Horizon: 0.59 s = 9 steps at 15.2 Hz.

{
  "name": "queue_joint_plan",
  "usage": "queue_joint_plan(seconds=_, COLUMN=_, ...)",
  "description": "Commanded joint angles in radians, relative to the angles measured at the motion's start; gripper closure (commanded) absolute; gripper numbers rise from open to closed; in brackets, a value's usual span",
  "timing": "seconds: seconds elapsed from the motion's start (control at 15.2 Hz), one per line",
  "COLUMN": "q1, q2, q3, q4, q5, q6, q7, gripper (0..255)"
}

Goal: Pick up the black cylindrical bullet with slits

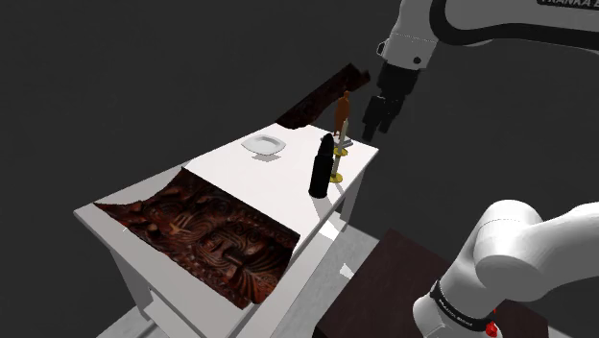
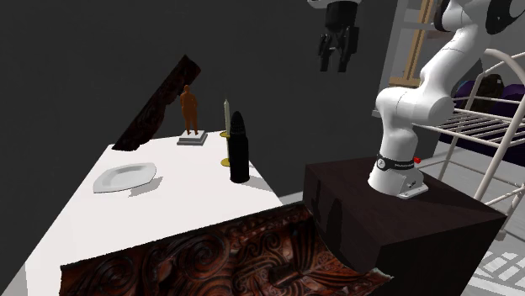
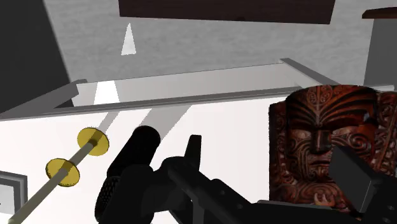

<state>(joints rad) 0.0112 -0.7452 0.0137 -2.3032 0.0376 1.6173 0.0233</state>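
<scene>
The black bullet (image 1: pixel 322 165) (image 2: pixel 239 147) stands upright on the white table (image 1: pixel 230 168) (image 2: pixel 168 210), near the edge that faces the arm's stand. Slits mark its lower part in the wrist view, where the bullet (image 3: pixel 130 165) lies just beside one finger. My black gripper (image 1: pixel 372 123) (image 2: pixel 336 60) (image 3: pixel 270 159) hangs in the air well above the table edge, higher than the bullet and off to the stand's side of it. Its fingers stand apart and hold nothing.
A slim candlestick (image 1: pixel 338 144) (image 2: pixel 225 126) with brass discs stands right behind the bullet. A brown figurine (image 1: pixel 346 106) (image 2: pixel 189 109) and a white plate (image 1: pixel 265 145) (image 2: pixel 126 177) share the table. A carved dark-red panel (image 1: pixel 202 230) (image 2: pixel 227 261) (image 3: pixel 324 146) covers its near end. The dark stand (image 2: pixel 395 227) sits alongside.
</scene>
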Motion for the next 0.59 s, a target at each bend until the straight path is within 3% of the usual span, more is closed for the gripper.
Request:
queue_joint_plan(seconds=0.0, q1=0.0, q2=0.0, q3=0.0, q4=0.0, q5=0.0, q6=0.0, q7=0.0, gripper=0)
queue_joint_plan(seconds=0.53, q1=-0.115, q2=0.134, q3=0.083, q4=-0.098, q5=-0.053, q6=0.369, q7=0.269, gripper=0)
